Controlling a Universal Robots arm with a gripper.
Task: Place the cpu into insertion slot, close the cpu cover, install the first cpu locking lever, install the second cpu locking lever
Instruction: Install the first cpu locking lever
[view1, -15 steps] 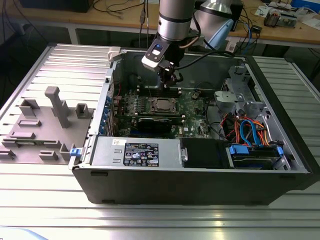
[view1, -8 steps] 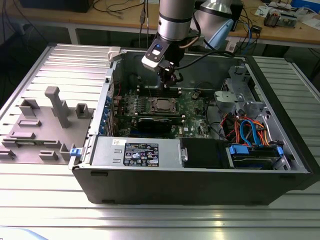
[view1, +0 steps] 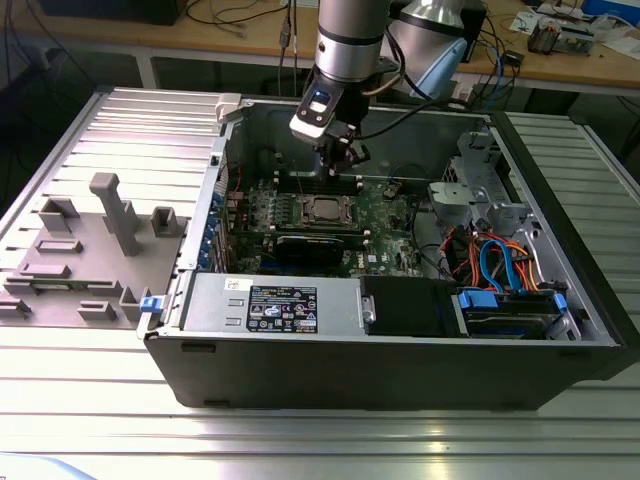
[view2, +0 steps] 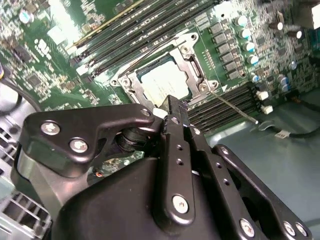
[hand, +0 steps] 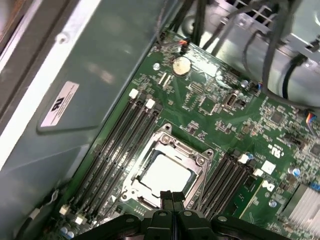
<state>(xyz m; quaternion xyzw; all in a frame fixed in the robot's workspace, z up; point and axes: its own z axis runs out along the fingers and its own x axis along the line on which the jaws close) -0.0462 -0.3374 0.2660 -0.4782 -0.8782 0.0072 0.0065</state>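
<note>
At the exterior view's left a grey plate with blocks (view1: 90, 250) lies on the table. Next to it is the open computer case (view1: 400, 370), with the green board (view1: 395, 215) flat inside. My gripper (view1: 340, 150) hangs over the board near its back edge, just beside the insertion slot (view1: 325, 208). In the first wrist view my two fingers (hand: 167, 200) are pressed together with nothing between them. The cpu (hand: 165, 175) already sits in the slot, near the middle of the board, between two rows of memory slots (hand: 115, 145). The cpu cover (hand: 197, 159) lies down over it, so only the shiny top shows through the window. The cpu lies flat with its top up. It is square, so it has no long side, and its edges run in line with the memory slots. I think it is light, thin and stiff, but easy to hurt underneath, so it should only be held by its edges. The cover looks thin and hard, and its flat rim is the place to push. In the second wrist view a thin lever (view2: 235, 106) sticks out from a corner of the slot, slanting across the memory slots. I think it is springy and not hooked down. At the exterior view's right are coloured cables (view1: 495, 265).
</note>
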